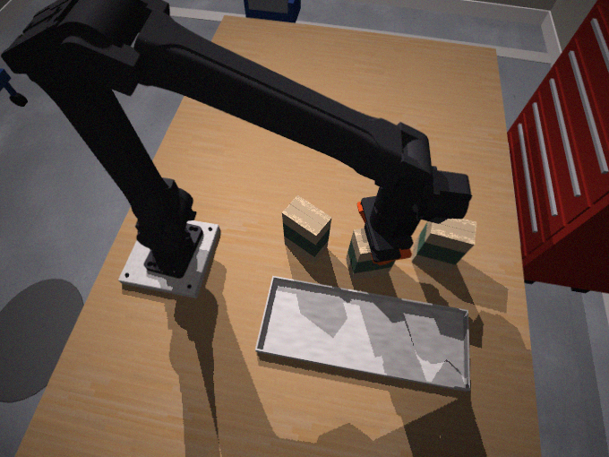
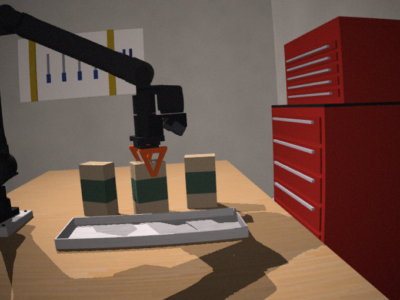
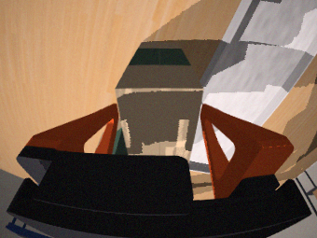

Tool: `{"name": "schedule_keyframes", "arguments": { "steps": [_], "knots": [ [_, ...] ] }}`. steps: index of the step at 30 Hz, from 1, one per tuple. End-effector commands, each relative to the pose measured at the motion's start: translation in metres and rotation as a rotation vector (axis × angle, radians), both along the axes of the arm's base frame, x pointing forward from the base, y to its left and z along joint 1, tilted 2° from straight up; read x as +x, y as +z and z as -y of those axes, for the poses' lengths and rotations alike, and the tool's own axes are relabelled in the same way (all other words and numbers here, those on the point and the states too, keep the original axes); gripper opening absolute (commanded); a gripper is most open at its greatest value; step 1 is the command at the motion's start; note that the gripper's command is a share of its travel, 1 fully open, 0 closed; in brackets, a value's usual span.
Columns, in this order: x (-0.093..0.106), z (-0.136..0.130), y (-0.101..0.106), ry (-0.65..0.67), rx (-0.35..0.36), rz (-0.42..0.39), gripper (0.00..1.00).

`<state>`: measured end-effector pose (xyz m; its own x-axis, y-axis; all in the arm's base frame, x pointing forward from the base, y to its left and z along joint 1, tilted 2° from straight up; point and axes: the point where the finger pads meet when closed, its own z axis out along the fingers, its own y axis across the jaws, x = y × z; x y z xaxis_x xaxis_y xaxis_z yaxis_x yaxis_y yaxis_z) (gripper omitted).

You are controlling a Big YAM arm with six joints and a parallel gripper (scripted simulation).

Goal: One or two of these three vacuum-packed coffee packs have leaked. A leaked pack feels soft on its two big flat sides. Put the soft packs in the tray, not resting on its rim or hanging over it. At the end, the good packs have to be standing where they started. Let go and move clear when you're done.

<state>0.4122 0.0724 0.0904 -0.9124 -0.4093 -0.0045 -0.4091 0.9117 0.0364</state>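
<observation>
Gripper (image 2: 148, 166) released, fingers straddling the top of the middle coffee pack (image 2: 150, 190) without clamping. All three packs stand upright just behind the tray (image 2: 150, 238).

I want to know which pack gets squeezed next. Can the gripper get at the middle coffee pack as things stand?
Probably yes. The open gripper already straddles the top of the middle pack, one orange finger on each side, nothing between them and the pack. The neighbouring packs stand apart from it.
</observation>
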Motion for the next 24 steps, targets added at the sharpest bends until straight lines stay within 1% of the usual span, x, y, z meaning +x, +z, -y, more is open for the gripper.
{"name": "schedule_keyframes", "arguments": {
  "steps": [1,13,14,15,16,19,21,23,24],
  "knots": [
    [-0.003,-0.004,-0.003,-0.001,0.0,-0.004,0.78],
    [-0.003,-0.004,-0.003,-0.001,0.0,-0.004,0.78],
    [-0.004,-0.003,-0.001,-0.001,0.0,-0.006,0.78],
    [-0.003,-0.003,0.012,-0.001,0.003,0.01,0.78],
    [0.017,-0.005,0.038,-0.001,0.011,0.059,0.78],
    [0.016,0.003,0.079,-0.002,0.01,0.062,0.78],
    [0.014,0.004,0.091,-0.001,0.01,0.062,0.78],
    [0.014,0.005,0.11,-0.001,0.01,0.063,0.78],
    [0.014,0.005,0.11,-0.001,0.01,0.063,0.78]
  ]
}}
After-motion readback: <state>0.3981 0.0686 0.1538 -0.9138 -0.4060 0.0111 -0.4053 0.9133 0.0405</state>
